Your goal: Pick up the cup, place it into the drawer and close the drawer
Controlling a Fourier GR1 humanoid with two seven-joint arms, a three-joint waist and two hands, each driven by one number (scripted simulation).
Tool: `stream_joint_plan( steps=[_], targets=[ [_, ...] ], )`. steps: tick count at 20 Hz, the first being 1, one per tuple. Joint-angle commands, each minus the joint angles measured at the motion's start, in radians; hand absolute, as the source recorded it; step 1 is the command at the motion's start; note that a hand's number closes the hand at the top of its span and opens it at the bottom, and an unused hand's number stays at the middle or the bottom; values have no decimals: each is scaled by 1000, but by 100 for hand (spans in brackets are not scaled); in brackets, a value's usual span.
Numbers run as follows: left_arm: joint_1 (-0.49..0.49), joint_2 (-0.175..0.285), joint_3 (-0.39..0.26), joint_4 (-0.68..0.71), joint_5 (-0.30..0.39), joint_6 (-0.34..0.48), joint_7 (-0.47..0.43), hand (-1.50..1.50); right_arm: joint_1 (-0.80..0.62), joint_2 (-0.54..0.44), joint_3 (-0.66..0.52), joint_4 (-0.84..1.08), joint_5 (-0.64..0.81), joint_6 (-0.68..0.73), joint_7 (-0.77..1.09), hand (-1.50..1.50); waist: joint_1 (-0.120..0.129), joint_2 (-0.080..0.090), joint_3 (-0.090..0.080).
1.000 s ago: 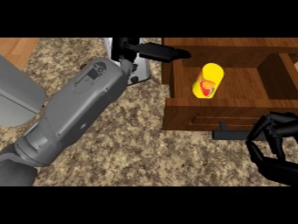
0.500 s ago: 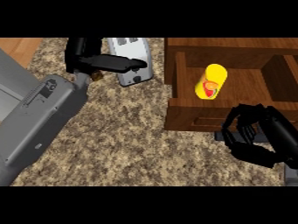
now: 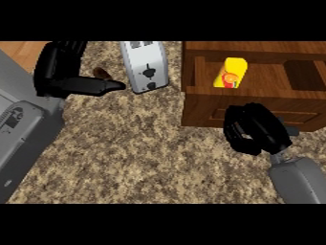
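A yellow cup (image 3: pixel 231 73) with a red mark lies inside the open wooden drawer (image 3: pixel 264 103) at the upper right. My right hand (image 3: pixel 254 129) is against the drawer's front panel, fingers curled, covering the handle area; whether it holds the handle is hidden. My left hand (image 3: pixel 66 72) is at the upper left over the counter, fingers relaxed and the thumb pointing right, holding nothing.
A silver toaster (image 3: pixel 146 64) stands between my left hand and the drawer. A small brown object (image 3: pixel 100 72) lies beside the left hand. My grey left forearm (image 3: pixel 14 139) fills the left side. The speckled counter (image 3: pixel 144 162) spreads below.
The left hand has pulled back to the left, away from the drawer. The right hand has moved up and left onto the drawer's front. The cup stays in the drawer.
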Motion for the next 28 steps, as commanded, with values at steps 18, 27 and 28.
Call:
stream_joint_plan(
  steps=[18,27,28],
  targets=[
    [243,79,147,-82,0,-204,-70,-150,-636,5,-232,1093,53,-195,-297,150,20,26,2],
    [263,86,145,-93,24,-286,-64,-150,-710,-43,-295,1159,-1,-146,-297,150,65,45,3],
    [254,56,128,-60,2,-273,-83,-150,-731,-17,-283,1165,9,-142,-280,150,50,45,2]
  ],
)
